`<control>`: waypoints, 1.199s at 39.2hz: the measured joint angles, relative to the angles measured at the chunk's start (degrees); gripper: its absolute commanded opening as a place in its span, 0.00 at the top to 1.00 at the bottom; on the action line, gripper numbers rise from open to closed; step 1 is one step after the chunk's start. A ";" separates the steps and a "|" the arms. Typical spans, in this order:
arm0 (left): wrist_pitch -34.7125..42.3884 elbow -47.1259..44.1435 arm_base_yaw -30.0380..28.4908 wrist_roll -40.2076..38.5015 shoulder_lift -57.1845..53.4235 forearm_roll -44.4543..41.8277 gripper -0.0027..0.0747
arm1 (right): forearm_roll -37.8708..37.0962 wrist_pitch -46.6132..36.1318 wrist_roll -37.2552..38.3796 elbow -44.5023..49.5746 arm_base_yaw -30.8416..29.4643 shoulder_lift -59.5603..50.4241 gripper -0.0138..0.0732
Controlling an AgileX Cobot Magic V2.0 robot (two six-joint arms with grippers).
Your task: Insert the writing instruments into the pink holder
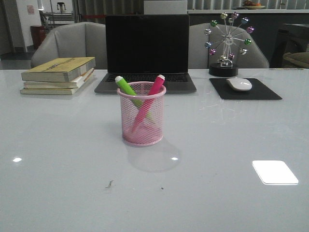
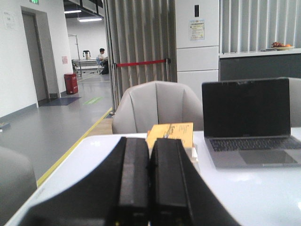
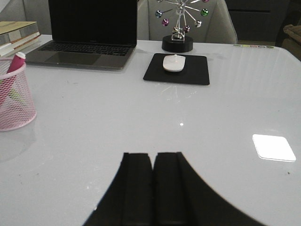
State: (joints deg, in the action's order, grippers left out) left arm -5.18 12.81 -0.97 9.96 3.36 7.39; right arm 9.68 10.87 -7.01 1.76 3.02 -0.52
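White glossy tabletop (image 1: 231, 145): green marker (image 1: 126, 86) at 11, pink marker (image 1: 153, 90) at 1 in pink mesh cup (image 1: 143, 116); left gripper (image 2: 149, 188) and right gripper (image 3: 153, 188) closed, empty, so keep clear.

In the front view, mesh veils the lower halves of the green marker (image 1: 126, 87) and pink marker (image 1: 153, 91) inside the pink holder (image 1: 142, 126). In the right wrist view, the frame's left edge cuts the holder, hiding the green marker almost entirely. Neither arm appears in the front view.
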 measured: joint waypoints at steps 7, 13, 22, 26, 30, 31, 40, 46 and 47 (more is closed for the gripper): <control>0.00 -6.13 0.00 0.00 -3.66 0.05 0.85 | 0.00 -0.02 0.00 0.00 0.00 0.00 0.78; 0.11 -10.22 0.13 0.00 -3.66 0.05 0.85 | 0.00 -0.13 0.00 0.00 0.00 0.00 0.78; -0.29 -13.06 0.23 0.00 -3.66 0.27 0.85 | 0.00 -0.13 0.00 0.00 0.00 0.00 0.78; -0.79 -13.06 0.23 0.00 -3.66 0.27 0.85 | 0.00 -0.13 0.00 0.00 0.00 0.00 0.78; -0.93 -13.06 0.23 0.00 -3.66 0.27 0.85 | 0.00 -0.13 0.00 0.00 0.00 0.00 0.78; -0.93 -13.06 0.23 0.00 -3.66 0.27 0.85 | 0.00 -0.13 0.00 0.00 0.00 0.00 0.78; -1.07 -13.06 0.23 0.00 -3.66 0.27 0.85 | 0.00 -0.13 0.00 0.00 0.00 0.00 0.78; -1.07 -13.06 0.23 0.00 -3.66 0.27 0.85 | 0.00 -0.13 0.00 0.00 0.00 0.00 0.78; -1.07 -13.06 0.23 0.00 -3.66 0.27 0.85 | 0.00 -0.13 0.00 0.00 0.00 0.00 0.78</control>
State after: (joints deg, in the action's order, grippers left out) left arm -6.25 -0.25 -0.74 9.96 -0.30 7.66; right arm 9.68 10.74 -7.01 1.76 3.02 -0.52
